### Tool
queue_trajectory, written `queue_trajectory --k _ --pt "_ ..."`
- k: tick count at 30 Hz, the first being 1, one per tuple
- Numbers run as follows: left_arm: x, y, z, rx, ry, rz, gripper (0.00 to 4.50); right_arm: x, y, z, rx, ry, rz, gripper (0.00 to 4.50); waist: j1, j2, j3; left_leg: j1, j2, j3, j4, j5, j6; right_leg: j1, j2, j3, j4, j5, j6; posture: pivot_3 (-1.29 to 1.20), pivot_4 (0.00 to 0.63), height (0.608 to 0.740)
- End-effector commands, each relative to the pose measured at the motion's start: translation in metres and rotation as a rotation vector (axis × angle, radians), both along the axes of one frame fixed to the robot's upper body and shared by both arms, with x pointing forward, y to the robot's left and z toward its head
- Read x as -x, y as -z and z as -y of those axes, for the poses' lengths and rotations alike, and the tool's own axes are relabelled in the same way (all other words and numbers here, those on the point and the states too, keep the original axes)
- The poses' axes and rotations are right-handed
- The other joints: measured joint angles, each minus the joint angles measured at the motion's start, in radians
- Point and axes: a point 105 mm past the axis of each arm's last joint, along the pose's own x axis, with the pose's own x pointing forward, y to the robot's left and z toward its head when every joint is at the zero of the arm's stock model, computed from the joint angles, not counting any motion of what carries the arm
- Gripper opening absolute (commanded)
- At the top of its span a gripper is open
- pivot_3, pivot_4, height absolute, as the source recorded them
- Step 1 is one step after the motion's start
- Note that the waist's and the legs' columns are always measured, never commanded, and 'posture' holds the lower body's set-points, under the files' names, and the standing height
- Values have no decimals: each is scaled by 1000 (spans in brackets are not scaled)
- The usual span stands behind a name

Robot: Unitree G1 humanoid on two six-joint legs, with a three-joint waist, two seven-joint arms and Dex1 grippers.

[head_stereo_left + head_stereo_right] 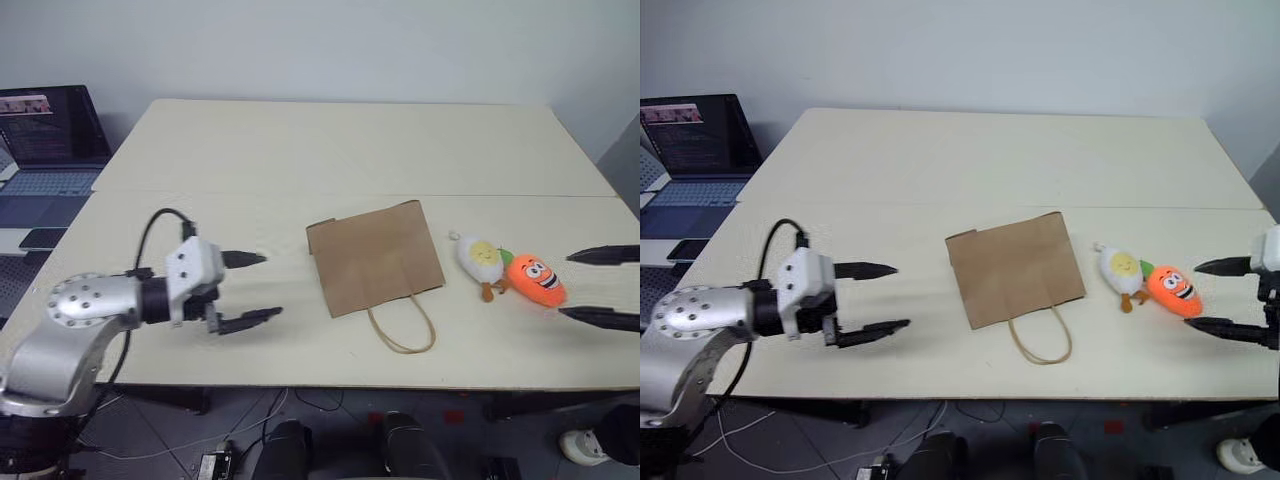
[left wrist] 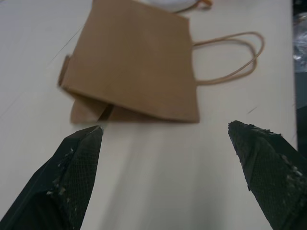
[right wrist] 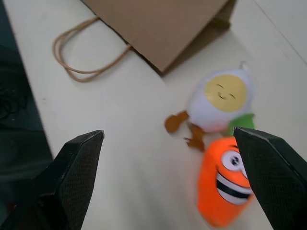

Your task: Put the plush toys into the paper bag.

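Your bag lies flat mid-table, handles near. Egg touching carrot, right of bag. Left pincer released; right pincer released beside carrot.

Head pair looks down over table; wrist views low, close, sharing paper bag.

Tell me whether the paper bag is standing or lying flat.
Lying flat: the paper bag rests folded on the table, its handle spread on the tabletop.
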Motion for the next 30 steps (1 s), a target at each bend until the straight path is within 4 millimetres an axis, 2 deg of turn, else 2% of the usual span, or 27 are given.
queue_trajectory --k 1,8,11,15,23,29,30 --pt "3 4 31 -11 115 2 4455 13 -10 -26 -22 -61 6 4500 3 0 0 0 -1 0 0 0 0 0 0 0 0 0 0 0 150 740" --pt "-8 32 92 -34 272 20 4455 40 5 -68 -79 -125 -63 4500 7 -1 -1 0 -3 -4 2 0 0 3 1 -2 -1 0 0 0 150 740" --pt "-12 45 111 -44 307 36 4455 41 9 -75 -96 -90 -68 4500 4 -2 -1 1 -3 -5 3 0 0 6 1 -3 -1 0 0 0 150 740" --pt "-7 62 139 -52 385 38 4455 47 13 -78 -90 -73 -87 4500 6 -2 -1 7 -3 -6 2 0 0 13 1 -3 -5 0 0 0 150 740" --pt "-15 80 171 -79 444 75 4455 49 12 -73 -83 -40 -84 4500 7 -2 -1 8 -3 -5 2 0 0 15 1 -3 -6 0 1 0 150 740" --pt "-18 83 183 -64 455 74 4455 51 13 -71 -76 -29 -84 4500 7 -3 -1 8 -3 -6 2 0 0 15 1 -3 -7 0 1 0 150 740" --pt "-18 83 184 -65 459 77 4281 51 13 -70 -75 -26 -83 4500 7 -3 -1 8 -3 -6 2 0 0 15 1 -3 -7 0 1 0 150 740"
